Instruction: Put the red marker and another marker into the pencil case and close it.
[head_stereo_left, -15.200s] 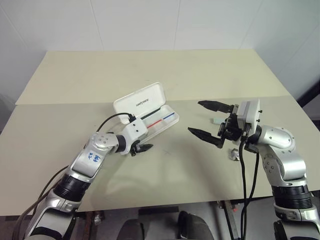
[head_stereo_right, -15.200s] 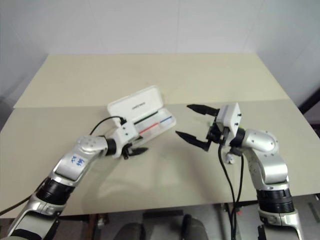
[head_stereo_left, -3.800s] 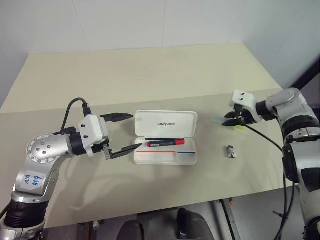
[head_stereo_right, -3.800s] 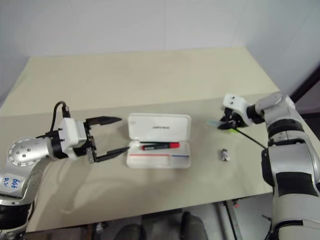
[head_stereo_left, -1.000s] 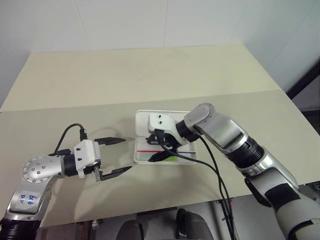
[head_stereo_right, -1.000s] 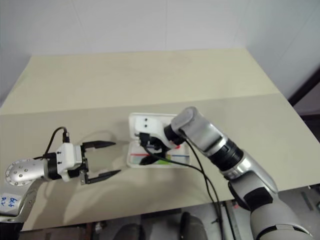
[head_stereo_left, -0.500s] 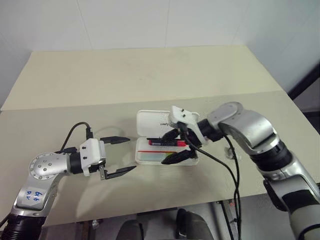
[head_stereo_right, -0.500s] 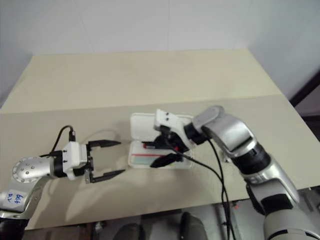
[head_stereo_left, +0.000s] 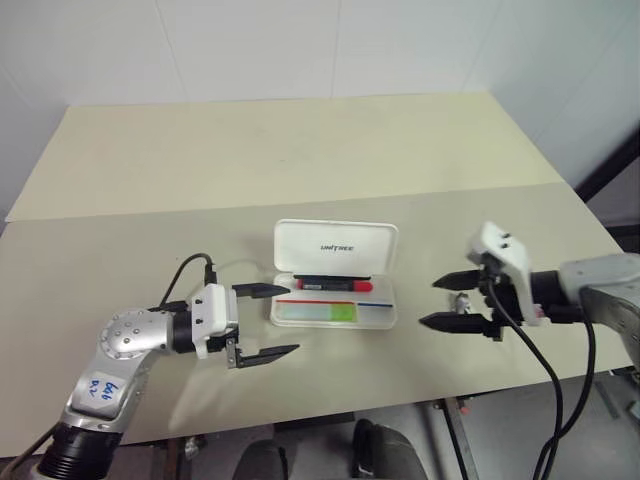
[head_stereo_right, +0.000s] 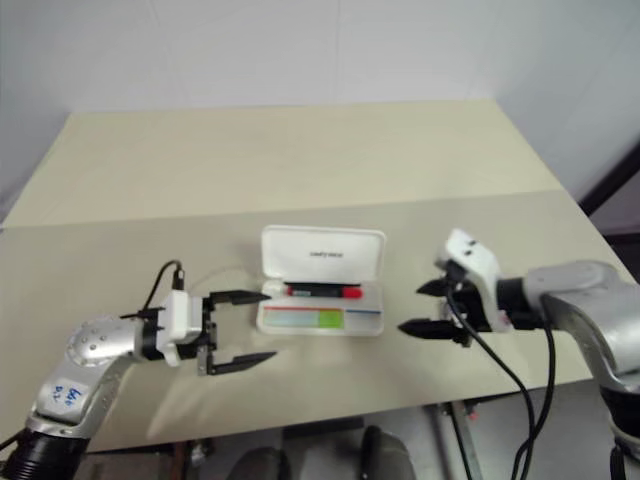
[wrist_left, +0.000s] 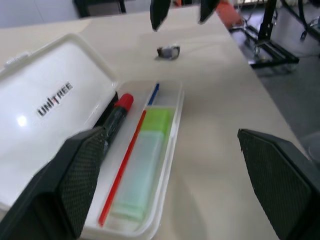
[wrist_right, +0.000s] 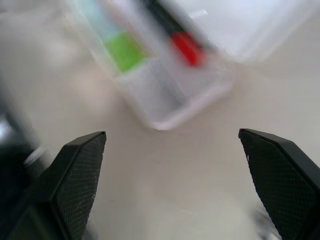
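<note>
pencil case (head_stereo_left: 335, 245): lid open; red marker (head_stereo_left: 327, 284), highlighter (head_stereo_left: 330, 313) inside
left gripper (head_stereo_left: 267, 322): jaws wide, empty
right gripper (head_stereo_left: 447, 302): jaws wide, empty

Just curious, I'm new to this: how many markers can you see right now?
2. The red marker and the green-capped marker both lie side by side in the tray of the open pencil case. None looks hidden.

The right gripper (head_stereo_left: 457, 303) has left the pencil case (head_stereo_left: 334, 273), fingers empty.

Beige table (head_stereo_left: 300, 150) w/ seam, white panelled walls (head_stereo_left: 250, 45) behind.
</note>
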